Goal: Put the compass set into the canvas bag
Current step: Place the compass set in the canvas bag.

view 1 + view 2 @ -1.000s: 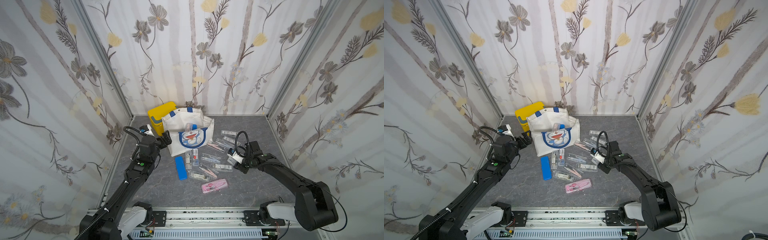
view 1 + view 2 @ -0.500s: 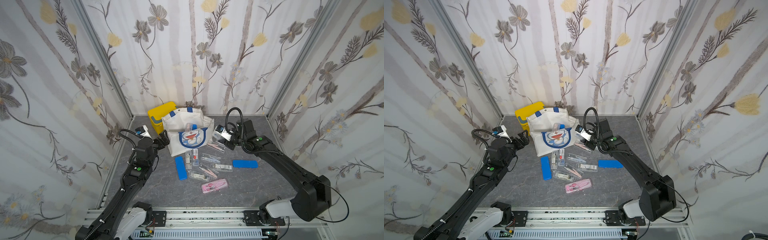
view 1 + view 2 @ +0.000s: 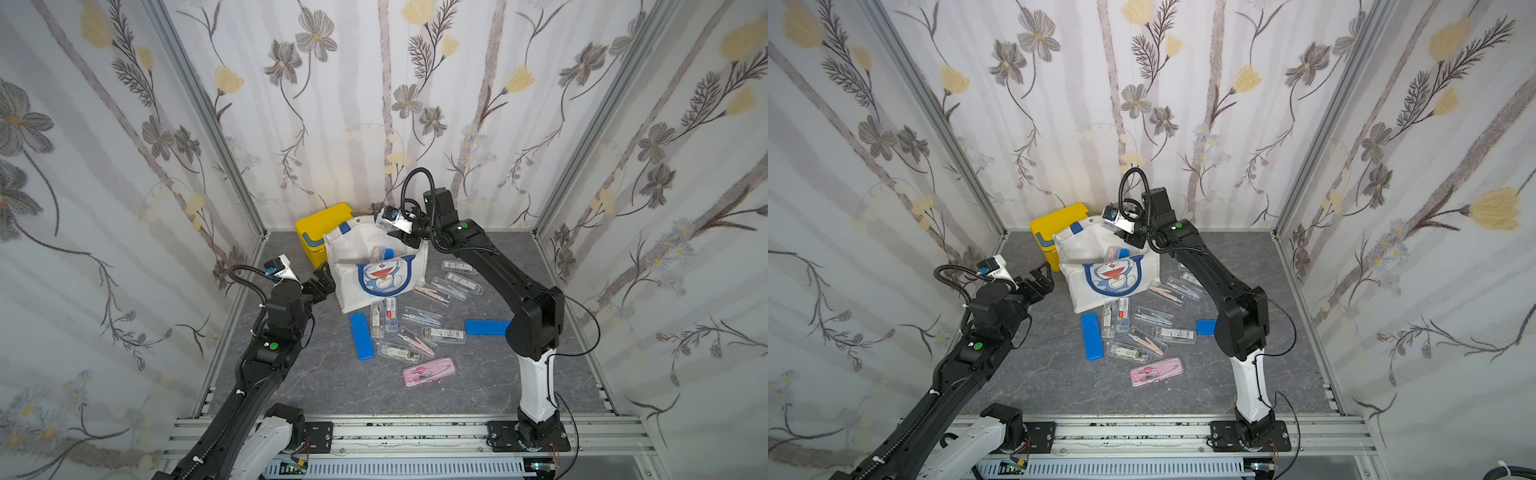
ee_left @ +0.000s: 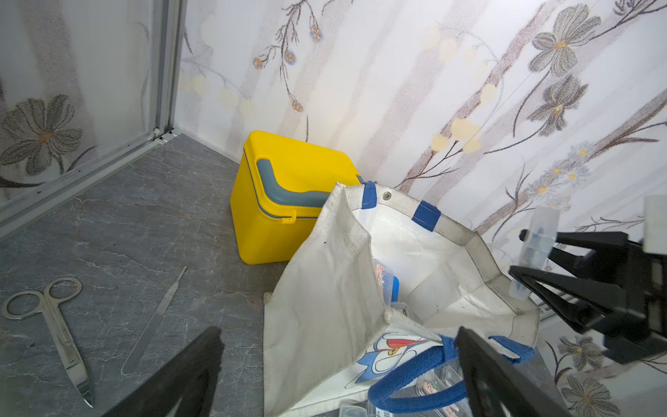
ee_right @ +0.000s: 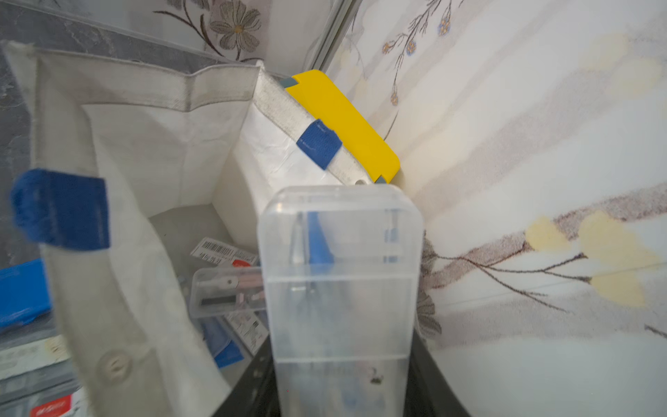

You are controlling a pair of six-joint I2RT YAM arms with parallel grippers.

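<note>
Right gripper [image 3: 402, 236] has swung up from the middle of the table [image 3: 478, 386], clamped on the clear compass set [image 5: 339, 289] above the far rim of the canvas bag [image 3: 349, 270], at the far edge. Left gripper [image 3: 323, 281] gapes empty beside the bag. Released here, it could clip that soft rim and fall behind

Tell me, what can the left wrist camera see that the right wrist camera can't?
Only the left wrist view: scissors and a thin metal scalpel handle, plus the cartoon cat pocket on the bag's front. Only the right wrist view: a barcode label deep inside the bag and a blue case outside its wall. Both: the canvas bag, the yellow box behind it, and the clear compass case held near the bag's open top.
</note>
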